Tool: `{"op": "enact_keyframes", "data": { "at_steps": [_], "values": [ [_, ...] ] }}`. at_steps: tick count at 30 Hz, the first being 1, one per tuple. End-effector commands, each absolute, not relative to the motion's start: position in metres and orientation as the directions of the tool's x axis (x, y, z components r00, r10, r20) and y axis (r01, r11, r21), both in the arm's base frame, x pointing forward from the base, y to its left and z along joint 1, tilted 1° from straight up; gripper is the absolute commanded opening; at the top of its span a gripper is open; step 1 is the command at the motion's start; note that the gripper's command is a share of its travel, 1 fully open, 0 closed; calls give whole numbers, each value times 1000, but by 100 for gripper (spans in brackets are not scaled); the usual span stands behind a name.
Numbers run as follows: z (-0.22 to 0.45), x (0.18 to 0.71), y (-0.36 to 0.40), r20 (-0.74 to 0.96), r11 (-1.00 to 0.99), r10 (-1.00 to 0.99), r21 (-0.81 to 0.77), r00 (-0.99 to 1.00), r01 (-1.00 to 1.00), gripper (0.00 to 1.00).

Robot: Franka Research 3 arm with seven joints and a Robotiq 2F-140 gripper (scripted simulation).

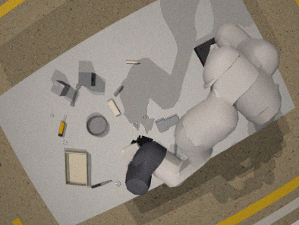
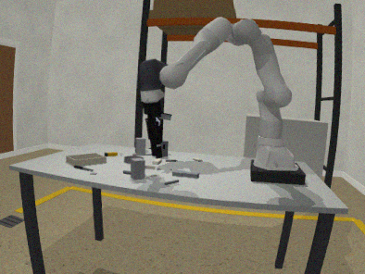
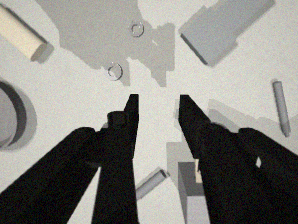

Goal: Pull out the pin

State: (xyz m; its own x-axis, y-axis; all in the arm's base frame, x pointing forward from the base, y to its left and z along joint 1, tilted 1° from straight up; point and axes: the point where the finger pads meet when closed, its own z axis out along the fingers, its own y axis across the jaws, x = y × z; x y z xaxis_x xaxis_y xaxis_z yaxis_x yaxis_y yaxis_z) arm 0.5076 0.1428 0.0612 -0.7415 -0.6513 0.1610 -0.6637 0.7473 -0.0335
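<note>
My gripper (image 3: 158, 107) (image 2: 157, 152) hangs low over the table (image 1: 182, 45), fingers pointing down and a little apart, with only bare table between them. In the wrist view a small grey block (image 3: 186, 192) stands just behind my right finger, which partly hides it. A cream spot (image 3: 199, 176) on the block's top may be the pin's end; I cannot tell for sure. In the exterior view that block (image 2: 164, 149) stands right beside the fingers. In the top view my wrist (image 1: 144, 167) covers the block, but the black fingers show past the wrist's upper edge.
Near the fingers lie a short grey pin (image 3: 150, 183), two small rings (image 3: 115, 71) (image 3: 136, 28), a flat grey block (image 3: 225, 27) (image 1: 167, 122), a cream peg (image 3: 25, 37) (image 1: 114, 107) and a round grey cup (image 1: 97, 125). Two more blocks (image 1: 86, 79) (image 1: 61, 88) and a tray (image 1: 77, 184) stand further left.
</note>
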Motion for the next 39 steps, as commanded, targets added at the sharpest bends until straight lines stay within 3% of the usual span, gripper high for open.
{"op": "enact_keyframes", "data": {
  "at_steps": [1, 39],
  "values": [
    [58, 505, 140, 174, 752, -644, -36, -745, -658, 33],
    [39, 491, 127, 247, 756, -625, -49, -741, -653, 33]
  ]
}}
